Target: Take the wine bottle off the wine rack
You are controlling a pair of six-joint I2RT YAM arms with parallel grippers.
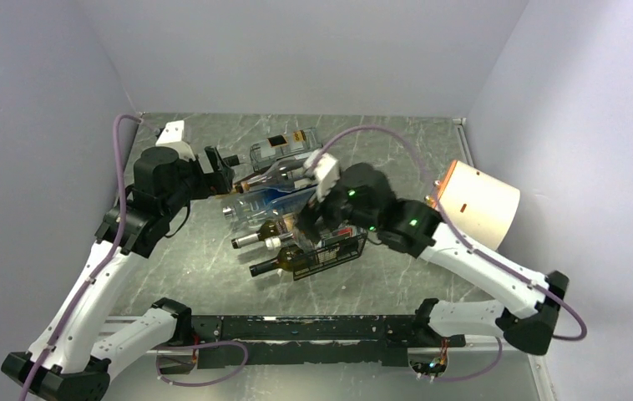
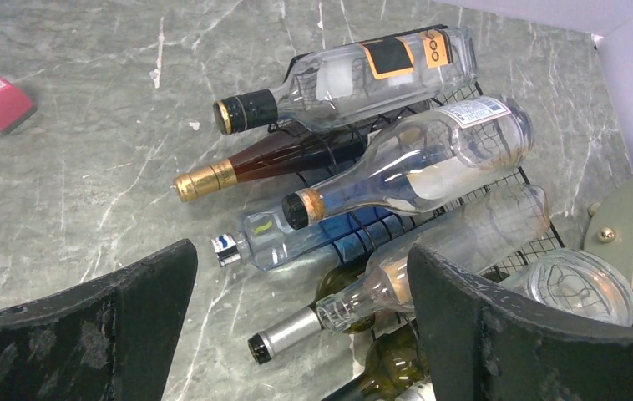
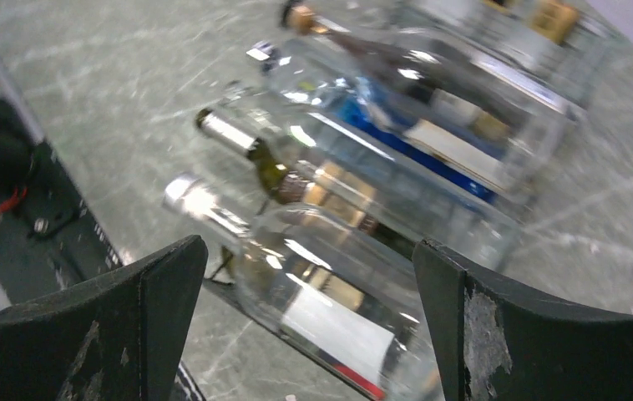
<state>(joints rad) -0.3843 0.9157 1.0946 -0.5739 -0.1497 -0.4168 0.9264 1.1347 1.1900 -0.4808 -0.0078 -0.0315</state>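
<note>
Your black thin-wire wine rack (image 1: 340,251) sits around the middle of the grey marbled worktop (image 1: 196,267), skewed to its edges, and it is loaded. Every bottle lies on its side with its neck toward the left edge.

Nearest the far edge is a clear square-shouldered bottle with an orange-and-black label (image 2: 380,67). Beside it lies a dark red wine bottle with a gold foil neck (image 2: 271,159). Resting on top of the row is a clear round bottle with a gold-ringed black cap (image 2: 417,159). Toward the near edge come a clear bottle with a blue label (image 2: 296,238), a clear uncapped bottle (image 2: 463,238) and a green wine bottle with a silver capsule (image 2: 292,332).

Your left gripper (image 2: 296,276) hangs off the rack's left side, facing the bottle necks. Its two fingers are spread wide, with nothing between them and no bottle touched.

Your right gripper (image 3: 309,267) is over the near-right part of the rack, likewise fully spread and holding nothing. A pale bottle with a silver cap and white label (image 3: 330,309) lies below the gap — whether the fingers touch it, you cannot tell.

A cream cylinder with an orange rim (image 1: 476,205) lies at the right edge. A small pink block (image 2: 0,102) lies on the worktop well apart from the necks.
</note>
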